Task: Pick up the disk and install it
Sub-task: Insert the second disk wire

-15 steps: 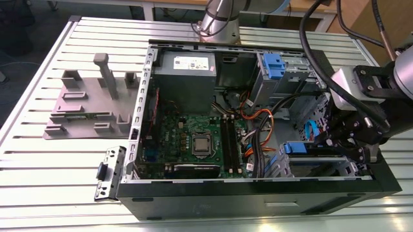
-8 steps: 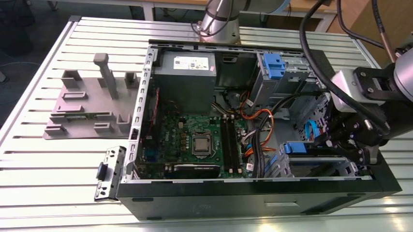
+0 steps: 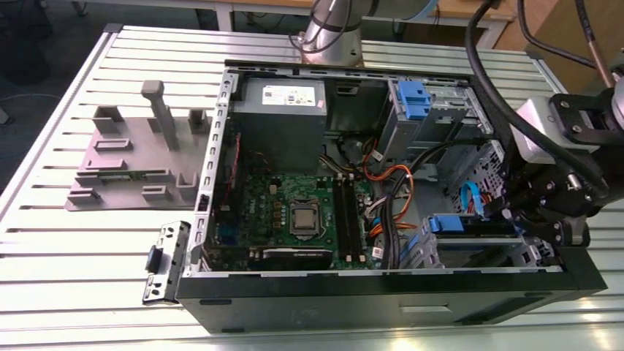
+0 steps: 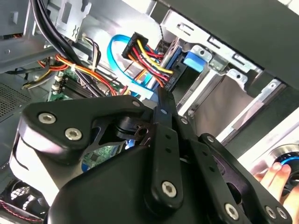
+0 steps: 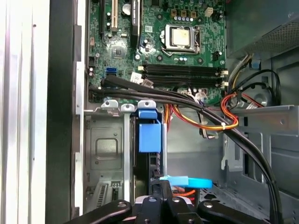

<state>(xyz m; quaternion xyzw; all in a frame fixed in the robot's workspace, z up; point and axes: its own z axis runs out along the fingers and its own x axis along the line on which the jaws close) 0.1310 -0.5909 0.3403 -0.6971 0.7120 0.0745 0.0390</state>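
Observation:
The disk [image 3: 454, 224] sits on edge inside the lower drive cage of the open computer case [image 3: 390, 289], its blue bracket [image 5: 149, 135] facing the motherboard. That bracket also shows in the second wrist view as a blue tab [image 4: 194, 60] in the metal cage. My gripper [image 3: 507, 212] hangs at the case's side on the exterior view's right, just behind the disk. Its black fingers [image 4: 161, 105] are pressed together into one thin blade, and their tip [image 5: 161, 185] is at the disk's rear edge, beside a blue cable plug [image 5: 187, 182]. Nothing is held between them.
A grey plastic stand [image 3: 137, 157] with upright posts stands on the slatted table at the exterior view's left. Inside the case are a grey power box [image 3: 283, 99], the motherboard [image 3: 292, 212], loose coloured wires [image 4: 145, 56] and a second blue-tabbed bay [image 3: 414, 99]. A person's fingers [image 4: 275, 175] rest near the case.

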